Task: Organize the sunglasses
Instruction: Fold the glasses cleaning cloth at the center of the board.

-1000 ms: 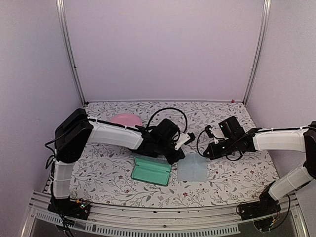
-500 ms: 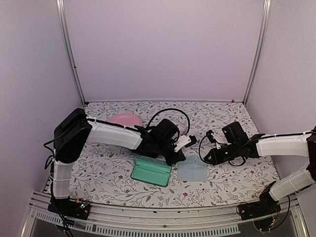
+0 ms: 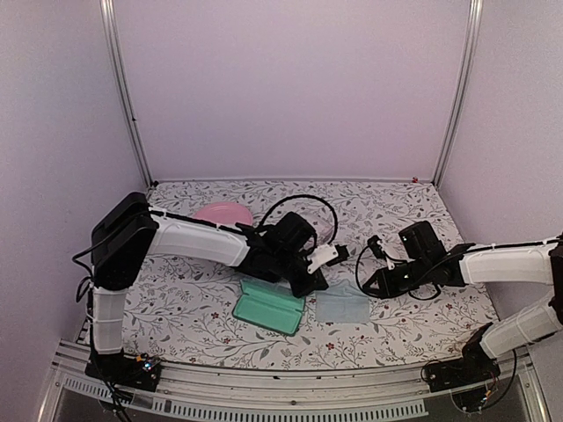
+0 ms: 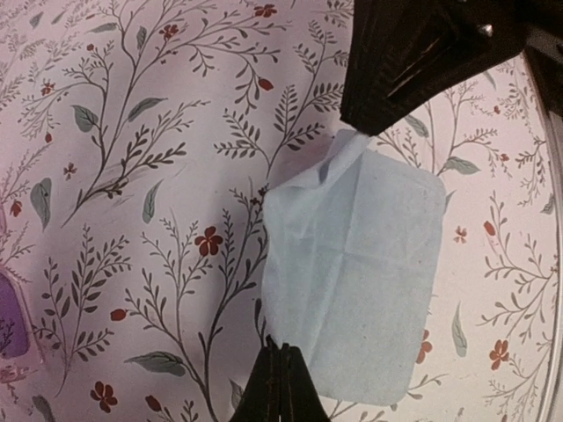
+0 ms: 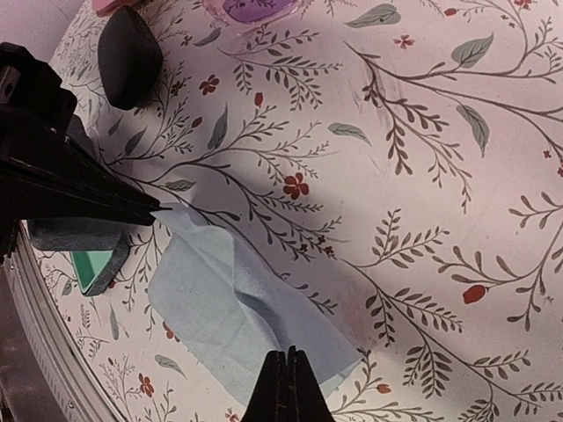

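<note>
One pair of sunglasses, a pale pinkish frame with a purple lens, shows only at the picture edges (image 5: pixel 251 7) (image 4: pixel 12 327), apart from both grippers. A light blue cloth (image 3: pixel 343 306) (image 4: pixel 352 264) (image 5: pixel 237 308) lies wrinkled on the flowered table between the arms. My left gripper (image 3: pixel 318 285) (image 4: pixel 280 350) is shut on one of the cloth's corners. My right gripper (image 3: pixel 366 288) (image 5: pixel 288 355) is shut on the neighbouring corner, and a fold rises from the cloth in front of it. Each gripper shows in the other's wrist view, touching the cloth.
An open green case (image 3: pixel 270 305) (image 5: pixel 92 264) lies just left of the cloth, under the left wrist. A black oval wrist camera sits on the left arm. A pink object (image 3: pixel 224 213) rests behind the left arm. Metal rails bound the table.
The right gripper has come nearer and lower onto the cloth's corner. The cloth's far edge has drawn toward the front, so it looks shorter and creased. The left gripper shifted slightly.
</note>
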Available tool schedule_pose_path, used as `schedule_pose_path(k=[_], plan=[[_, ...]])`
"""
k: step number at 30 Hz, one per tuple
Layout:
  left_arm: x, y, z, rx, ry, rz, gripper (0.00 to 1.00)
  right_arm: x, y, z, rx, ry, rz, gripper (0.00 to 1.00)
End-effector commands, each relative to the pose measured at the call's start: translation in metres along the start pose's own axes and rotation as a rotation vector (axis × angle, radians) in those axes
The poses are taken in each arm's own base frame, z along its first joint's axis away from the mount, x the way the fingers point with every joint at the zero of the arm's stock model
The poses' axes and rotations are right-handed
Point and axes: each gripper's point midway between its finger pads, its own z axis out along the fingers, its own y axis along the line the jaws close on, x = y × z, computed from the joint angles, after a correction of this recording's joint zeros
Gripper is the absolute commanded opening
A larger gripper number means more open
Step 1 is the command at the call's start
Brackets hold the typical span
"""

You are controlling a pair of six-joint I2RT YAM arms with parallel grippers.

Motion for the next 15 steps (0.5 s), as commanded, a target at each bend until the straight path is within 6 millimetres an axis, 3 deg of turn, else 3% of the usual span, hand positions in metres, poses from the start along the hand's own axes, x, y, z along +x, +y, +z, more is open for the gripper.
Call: schedule_pose_path(k=[1,8,15], plan=[[-0.002,-0.005,-0.018,0.024,-0.009,-0.021,0.01,0.000,0.009,-0.005,-0.058,-0.025,0.001,0.00],[0.009,-0.012,-0.024,0.040,0.004,-0.031,0.01,0.011,0.013,-0.006,-0.096,-0.010,0.006,0.00],[0.010,-0.016,-0.017,0.054,0.004,-0.026,0.01,0.015,0.011,-0.004,-0.088,0.007,0.041,0.00]])
